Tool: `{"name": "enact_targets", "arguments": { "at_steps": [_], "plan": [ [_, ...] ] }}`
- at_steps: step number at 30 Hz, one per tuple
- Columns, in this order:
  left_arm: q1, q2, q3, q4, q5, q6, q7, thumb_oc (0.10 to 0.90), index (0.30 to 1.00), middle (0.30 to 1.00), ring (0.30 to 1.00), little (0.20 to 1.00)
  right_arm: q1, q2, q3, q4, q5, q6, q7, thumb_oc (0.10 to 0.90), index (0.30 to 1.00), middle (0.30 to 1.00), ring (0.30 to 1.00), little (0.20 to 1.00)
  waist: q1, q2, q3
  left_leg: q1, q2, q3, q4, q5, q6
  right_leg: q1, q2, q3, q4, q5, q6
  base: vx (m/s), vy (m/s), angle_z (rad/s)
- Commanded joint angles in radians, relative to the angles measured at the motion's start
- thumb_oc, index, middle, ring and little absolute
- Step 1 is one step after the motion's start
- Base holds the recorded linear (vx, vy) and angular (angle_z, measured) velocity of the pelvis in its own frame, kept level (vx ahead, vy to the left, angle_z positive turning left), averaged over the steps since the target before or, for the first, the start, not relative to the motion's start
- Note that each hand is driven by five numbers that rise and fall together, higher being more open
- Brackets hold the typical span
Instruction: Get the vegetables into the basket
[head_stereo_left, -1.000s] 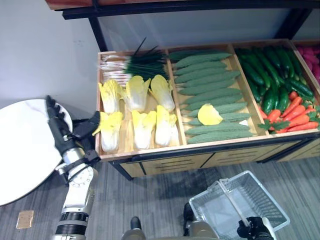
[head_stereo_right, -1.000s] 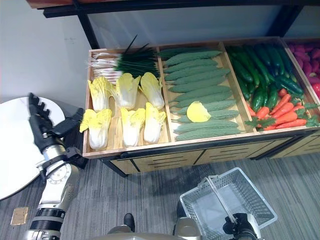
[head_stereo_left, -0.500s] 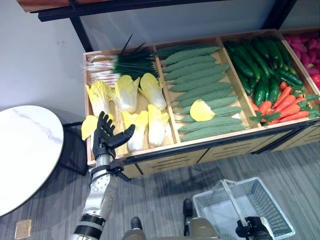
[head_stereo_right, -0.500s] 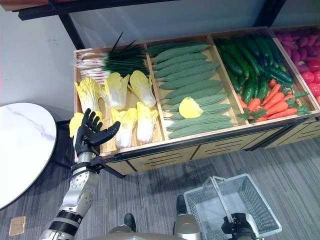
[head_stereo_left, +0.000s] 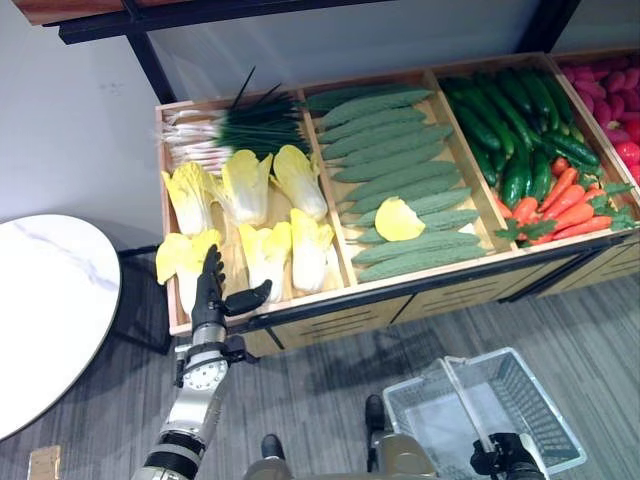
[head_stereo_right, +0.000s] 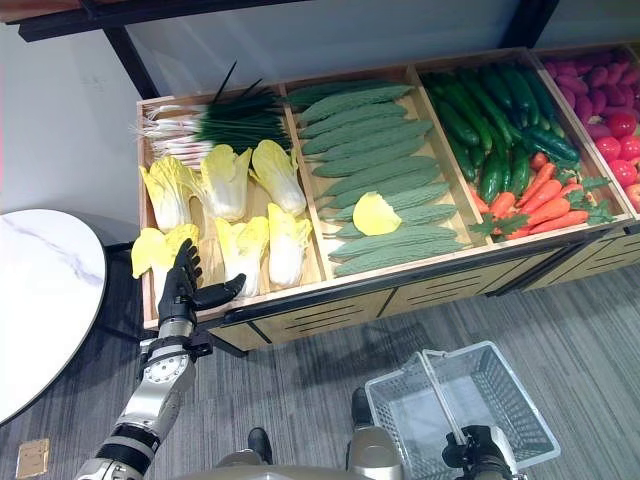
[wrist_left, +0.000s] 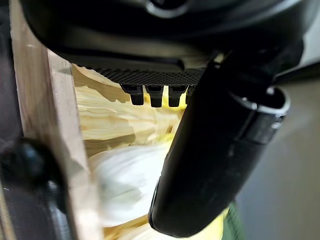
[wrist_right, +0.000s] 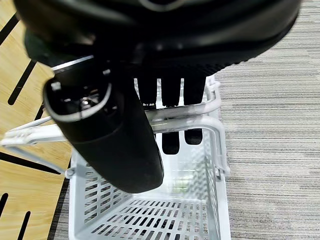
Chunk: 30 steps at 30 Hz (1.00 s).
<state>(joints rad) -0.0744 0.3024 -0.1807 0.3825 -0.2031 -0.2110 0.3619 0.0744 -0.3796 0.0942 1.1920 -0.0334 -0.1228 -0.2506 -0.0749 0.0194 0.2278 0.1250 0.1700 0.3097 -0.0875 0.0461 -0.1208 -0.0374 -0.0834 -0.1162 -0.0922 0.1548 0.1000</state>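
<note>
Nearest, right: dark right hand (head_stereo_left: 510, 455) curled round the handle of the white plastic basket (head_stereo_left: 540, 412) hanging above the grey floor. Left: dark left hand (head_stereo_left: 212, 298), fingers straight and thumb spread, holding nothing, at the wooden display crate's (head_stereo_left: 300, 300) near edge just beside the near-left yellow-white cabbage (head_stereo_left: 185, 262). Farther right: bumpy green gourds (head_stereo_left: 400, 165).

Grocery shop, produce section: a long wooden display stand with divided bins (head_stereo_left: 345, 290) is showing sorted yellow-white napa cabbages (head_stereo_left: 268, 255), green onions (head_stereo_left: 240, 130), bumpy green bitter gourds (head_stereo_left: 390, 150), dark cucumbers (head_stereo_left: 510, 120) and orange carrots (head_stereo_left: 560, 205). A white plastic shopping basket (head_stereo_left: 500, 410) is hanging above grey wood-look flooring (head_stereo_left: 320, 390).
</note>
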Motion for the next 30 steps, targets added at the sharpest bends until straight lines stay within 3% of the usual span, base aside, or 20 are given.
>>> {"name": "enact_targets", "arguments": {
  "at_steps": [1, 6, 11, 12, 18, 30],
  "plan": [
    [-0.149, 0.041, -0.007, -0.002, 0.053, -0.06, 0.007, 0.9, 1.0, 1.0, 1.0, 1.0, -0.042, -0.022, 0.04, -0.012, 0.005, -0.038, -0.043, 0.4, 0.3, 0.3, 0.3, 0.3, -0.021, -0.063, -0.012, -0.01, 0.044, -0.024, 0.0, 0.017, -0.059, 0.081, -0.071, -0.024, 0.008, -0.084, 0.095, 0.02, 0.003, -0.04],
    [-0.177, -0.005, -0.023, 0.089, -0.083, -0.058, -0.013, 0.9, 1.0, 1.0, 1.0, 1.0, -0.051, -0.029, 0.058, -0.014, -0.005, -0.029, -0.048, 0.4, 0.3, 0.3, 0.3, 0.3, -0.032, -0.06, -0.017, -0.006, 0.046, -0.015, 0.0, 0.016, -0.059, 0.077, -0.066, -0.011, 0.008, -0.083, 0.092, 0.03, -0.003, -0.06],
    [-0.199, -0.029, -0.02, 0.163, -0.1, -0.034, 0.016, 0.9, 1.0, 1.0, 1.0, 1.0, -0.055, -0.03, 0.069, -0.016, -0.017, -0.02, -0.054, 0.4, 0.3, 0.3, 0.3, 0.3, -0.039, -0.059, -0.021, -0.001, 0.049, -0.008, 0.0, 0.015, -0.06, 0.078, -0.061, -0.008, 0.008, -0.085, 0.09, 0.01, 0.001, -0.01],
    [-0.221, -0.046, -0.013, 0.229, -0.07, 0.006, 0.052, 0.4, 0.3, 0.3, 0.3, 0.3, -0.065, -0.034, 0.082, -0.01, -0.033, -0.013, -0.059, 0.4, 0.3, 0.3, 0.3, 0.3, -0.041, -0.058, -0.022, 0.002, 0.049, -0.004, 0.0, 0.014, -0.059, 0.078, -0.059, -0.006, 0.008, -0.085, 0.089, 0.03, 0.008, -0.04],
    [-0.278, -0.041, -0.025, 0.351, 0.079, 0.108, 0.055, 0.4, 0.3, 0.3, 0.3, 0.3, -0.078, -0.045, 0.09, -0.025, -0.043, -0.005, -0.062, 0.4, 0.3, 0.3, 0.3, 0.3, -0.05, -0.055, -0.019, 0.006, 0.048, 0.002, 0.0, 0.014, -0.057, 0.076, -0.057, 0.001, 0.01, -0.084, 0.088, 0.0, 0.012, -0.05],
    [-0.315, -0.007, -0.033, 0.393, 0.191, 0.14, 0.071, 0.4, 0.3, 0.3, 0.3, 0.3, -0.105, -0.05, 0.102, -0.012, -0.054, -0.002, -0.044, 0.4, 0.3, 0.3, 0.3, 0.3, -0.049, -0.049, -0.018, 0.016, 0.042, 0.012, 0.0, 0.004, -0.055, 0.076, -0.061, 0.007, 0.011, -0.083, 0.091, 0.0, 0.013, -0.04]
  ]
}}
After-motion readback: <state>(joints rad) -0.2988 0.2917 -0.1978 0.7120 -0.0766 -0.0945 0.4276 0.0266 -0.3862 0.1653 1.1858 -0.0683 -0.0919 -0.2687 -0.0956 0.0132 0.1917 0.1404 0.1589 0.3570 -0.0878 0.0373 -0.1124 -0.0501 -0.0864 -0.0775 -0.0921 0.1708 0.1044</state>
